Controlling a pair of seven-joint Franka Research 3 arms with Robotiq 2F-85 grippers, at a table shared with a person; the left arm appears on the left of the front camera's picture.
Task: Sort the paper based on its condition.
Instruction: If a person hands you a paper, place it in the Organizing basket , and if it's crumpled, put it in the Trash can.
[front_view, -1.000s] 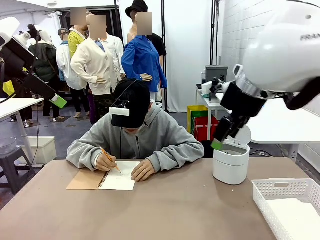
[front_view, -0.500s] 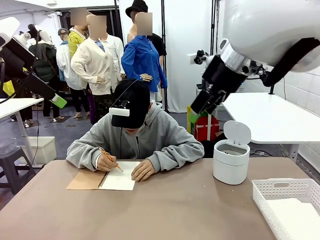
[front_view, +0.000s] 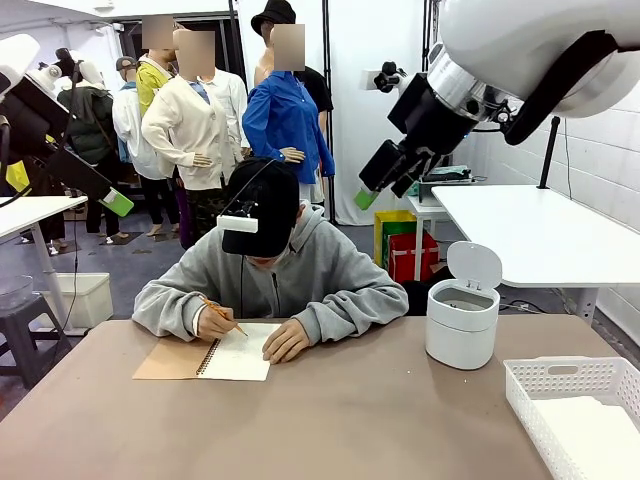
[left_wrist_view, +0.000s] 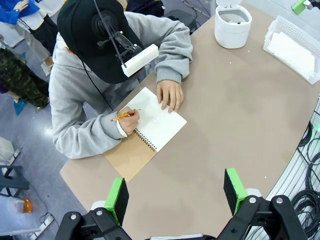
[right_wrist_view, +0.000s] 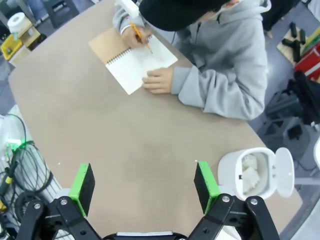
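Smooth white paper (front_view: 592, 440) lies flat in the white basket (front_view: 560, 368) at the table's right front corner; the left wrist view also shows this paper (left_wrist_view: 296, 52). Crumpled paper wads (right_wrist_view: 250, 172) sit inside the open white bin (right_wrist_view: 226, 172). My right gripper (front_view: 368, 195) hangs high above the table, left of the bin (front_view: 462, 325). Seen from its own wrist, the right gripper (right_wrist_view: 144, 179) is open and empty over bare tabletop. My left gripper (front_view: 115, 201) is raised at the far left. From its wrist camera, the left gripper (left_wrist_view: 176, 187) is also open and empty.
A person in a grey hoodie and black cap (front_view: 262, 205) leans over the far side of the table, writing with a pencil (front_view: 222, 321) in a spiral notebook (front_view: 238, 362). One hand (front_view: 285, 342) rests on the page. The bin's lid (front_view: 474, 265) stands up.
My right arm has swung up and to the left, from just above the bin to high over the table. The person keeps writing. The left arm has not moved.
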